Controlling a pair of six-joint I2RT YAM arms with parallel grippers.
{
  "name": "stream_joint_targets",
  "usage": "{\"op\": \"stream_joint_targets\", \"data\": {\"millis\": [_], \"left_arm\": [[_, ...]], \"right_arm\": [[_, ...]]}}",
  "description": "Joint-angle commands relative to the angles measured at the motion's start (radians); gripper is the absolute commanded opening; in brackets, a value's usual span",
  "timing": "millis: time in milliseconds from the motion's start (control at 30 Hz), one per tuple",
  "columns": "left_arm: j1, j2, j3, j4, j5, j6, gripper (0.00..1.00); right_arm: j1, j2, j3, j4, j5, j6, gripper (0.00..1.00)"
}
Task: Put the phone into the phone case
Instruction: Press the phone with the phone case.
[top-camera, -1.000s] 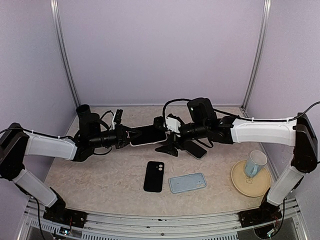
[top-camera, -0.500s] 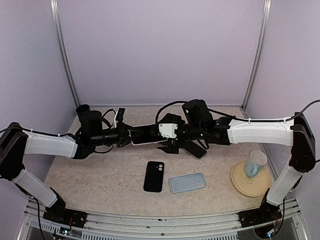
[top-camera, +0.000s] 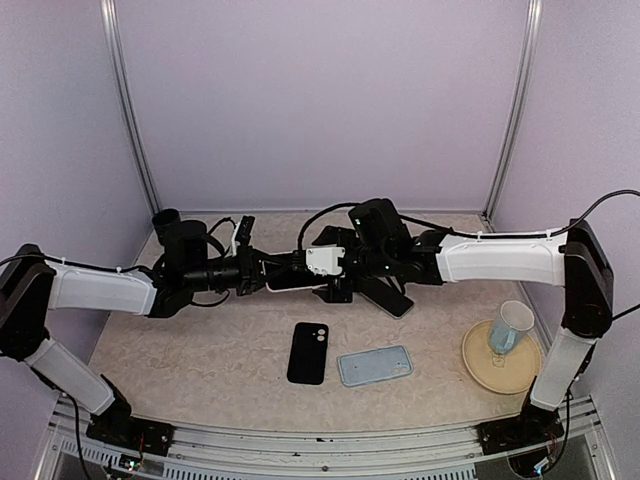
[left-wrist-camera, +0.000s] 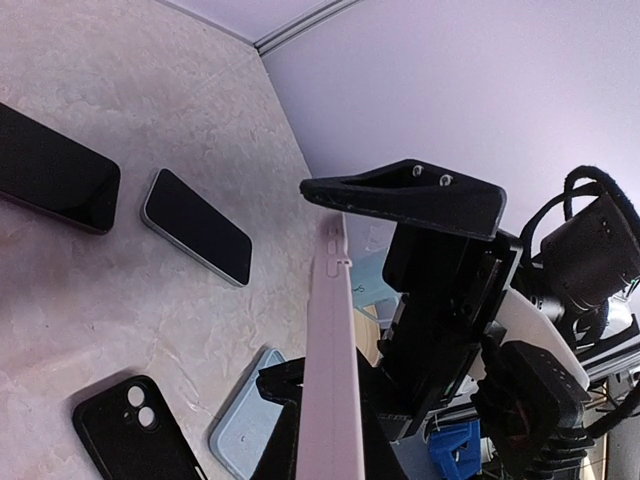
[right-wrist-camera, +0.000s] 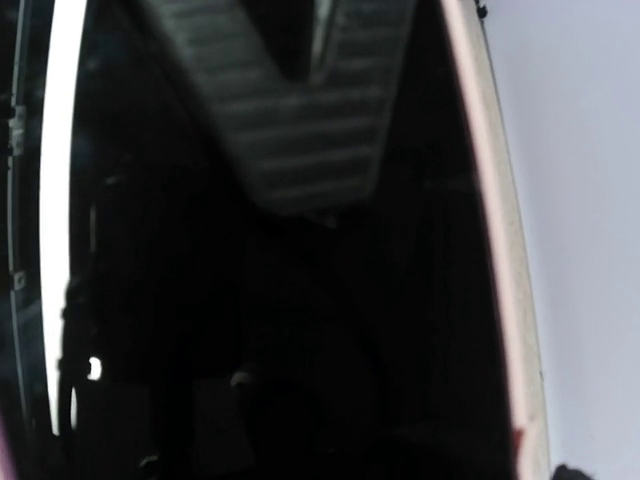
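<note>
A phone with a pink rim (top-camera: 291, 272) hangs level in mid-air above the back of the table, with my left gripper (top-camera: 262, 272) shut on its left end. In the left wrist view its pink edge (left-wrist-camera: 332, 370) runs up between my left fingers (left-wrist-camera: 285, 420). My right gripper (top-camera: 335, 268) stands open round the phone's right end, one black finger (left-wrist-camera: 410, 195) above the edge. The right wrist view is filled by the phone's dark screen (right-wrist-camera: 300, 300) and pale rim. A black case (top-camera: 308, 352) and a light blue case (top-camera: 375, 365) lie on the table in front.
Two dark phones (left-wrist-camera: 55, 170) (left-wrist-camera: 195, 225) lie flat on the table under the arms. A blue mug (top-camera: 510, 326) stands on a tan plate (top-camera: 500, 370) at the right. Purple walls close in the back and sides.
My right gripper has slid left along the held phone, closing in on my left gripper. The left arm and the phone have barely moved.
</note>
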Motion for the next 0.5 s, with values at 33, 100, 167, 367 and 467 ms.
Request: {"op": "stream_joint_targets", "data": {"millis": [33,100,167,367,467], "left_arm": [[-0.014,0.007,0.053,0.025,0.016,0.029,0.00],[-0.017,0.007,0.054,0.024,0.017,0.032,0.00],[-0.019,0.006,0.053,0.021,0.012,0.034,0.00],[-0.024,0.008,0.052,0.015,0.004,0.041,0.00],[-0.027,0.009,0.051,0.012,-0.002,0.046,0.00]], "right_arm": [[0.011,0.013,0.048,-0.047,-0.012,0.003,0.97],[0.011,0.016,0.055,-0.057,-0.010,0.004,0.94],[0.011,0.021,0.065,-0.073,-0.011,0.010,0.90],[0.011,0.031,0.094,-0.129,-0.057,0.043,0.85],[0.011,0.041,0.118,-0.163,-0.095,0.067,0.84]]}}
